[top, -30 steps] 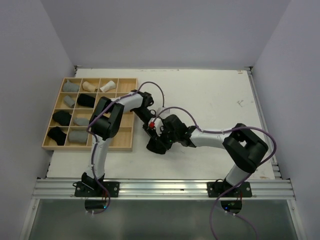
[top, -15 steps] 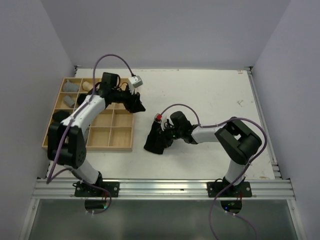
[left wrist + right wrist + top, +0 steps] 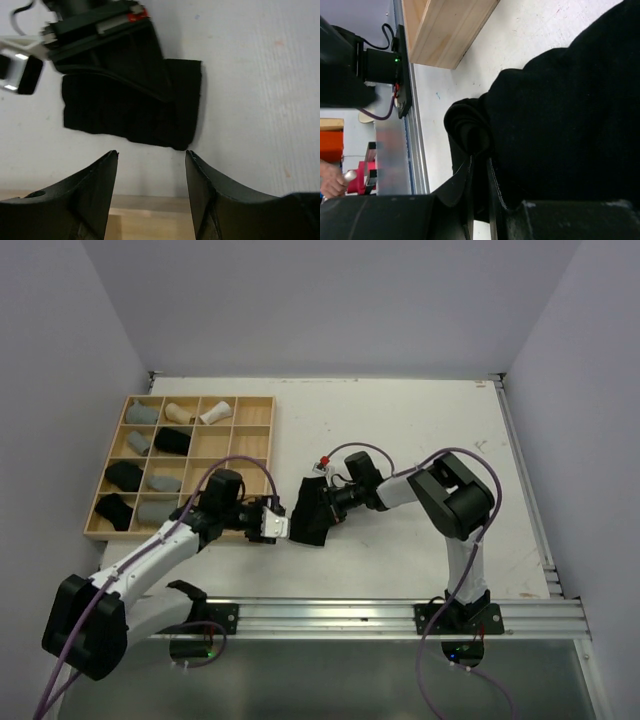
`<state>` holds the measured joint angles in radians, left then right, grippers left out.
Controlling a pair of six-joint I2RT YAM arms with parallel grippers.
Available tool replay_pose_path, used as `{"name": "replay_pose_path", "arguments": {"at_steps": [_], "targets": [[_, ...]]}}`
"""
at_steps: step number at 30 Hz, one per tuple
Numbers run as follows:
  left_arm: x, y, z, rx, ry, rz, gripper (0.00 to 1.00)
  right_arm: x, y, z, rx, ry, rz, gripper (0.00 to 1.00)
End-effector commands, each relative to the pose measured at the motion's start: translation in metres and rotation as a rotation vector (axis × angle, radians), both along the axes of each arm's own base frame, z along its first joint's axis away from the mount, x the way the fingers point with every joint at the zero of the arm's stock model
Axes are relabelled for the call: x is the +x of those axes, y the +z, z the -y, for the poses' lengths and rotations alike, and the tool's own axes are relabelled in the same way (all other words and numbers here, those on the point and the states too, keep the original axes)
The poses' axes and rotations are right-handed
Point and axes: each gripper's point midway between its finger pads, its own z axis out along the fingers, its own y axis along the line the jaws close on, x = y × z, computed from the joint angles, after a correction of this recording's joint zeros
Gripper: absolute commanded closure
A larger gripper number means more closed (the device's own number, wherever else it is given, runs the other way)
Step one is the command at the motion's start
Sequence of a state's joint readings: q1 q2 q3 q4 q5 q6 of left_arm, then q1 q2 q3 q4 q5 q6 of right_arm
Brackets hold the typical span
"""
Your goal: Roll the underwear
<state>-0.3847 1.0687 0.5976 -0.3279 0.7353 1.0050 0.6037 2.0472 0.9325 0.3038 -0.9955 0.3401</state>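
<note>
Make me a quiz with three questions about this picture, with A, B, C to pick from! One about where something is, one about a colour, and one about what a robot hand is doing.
1. Where is the loose underwear?
A) on the table, beside the wooden grid tray
B) inside the tray
C) on the metal rail

2. What colour is it?
A) white
B) beige
C) black

3. How is the left gripper?
A) shut on the underwear
B) open, holding nothing
C) shut on the tray's edge

Answers:
1 A: it lies on the white surface next to the tray, not in any compartment.
2 C: it looks dark all over in every view.
3 B: its fingers stand apart with only bare table and the tray's edge between them, just short of the cloth.
</note>
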Motion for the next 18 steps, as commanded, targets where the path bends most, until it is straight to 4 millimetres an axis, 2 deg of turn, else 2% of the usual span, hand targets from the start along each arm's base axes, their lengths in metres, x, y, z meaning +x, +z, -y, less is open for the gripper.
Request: {"name": "replay_pose_path", "arguments": {"at_steps": [1,2,3,7,8,9,11,18], "targets": [[-0.003,-0.008,0.019,0.027,-0.150,0.272,0.40,-0.019,-0.089,0.044,-0.341,-0.085,-0.076,0.89],[0.000,-0.008,0.022,0.029,-0.149,0.311,0.40,-0.019,-0.091,0.046,-0.353,-0.088,-0.078,0.89],[-0.008,-0.019,0.028,0.044,-0.180,0.296,0.40,-0.019,-0.094,0.048,-0.363,-0.089,-0.078,0.89],[-0.017,-0.033,0.040,0.066,-0.225,0.272,0.41,-0.020,-0.098,0.050,-0.386,-0.083,-0.089,0.89],[-0.012,-0.028,0.045,0.054,-0.224,0.315,0.41,-0.021,-0.100,0.051,-0.390,-0.084,-0.096,0.89],[-0.015,-0.031,0.049,0.057,-0.239,0.314,0.41,-0.020,-0.101,0.050,-0.393,-0.083,-0.098,0.89],[-0.013,-0.033,0.053,0.057,-0.235,0.321,0.42,-0.019,-0.104,0.052,-0.408,-0.084,-0.101,0.89],[-0.013,-0.073,0.053,0.171,-0.276,0.230,0.50,-0.018,-0.106,0.055,-0.426,-0.089,-0.088,0.89]]}}
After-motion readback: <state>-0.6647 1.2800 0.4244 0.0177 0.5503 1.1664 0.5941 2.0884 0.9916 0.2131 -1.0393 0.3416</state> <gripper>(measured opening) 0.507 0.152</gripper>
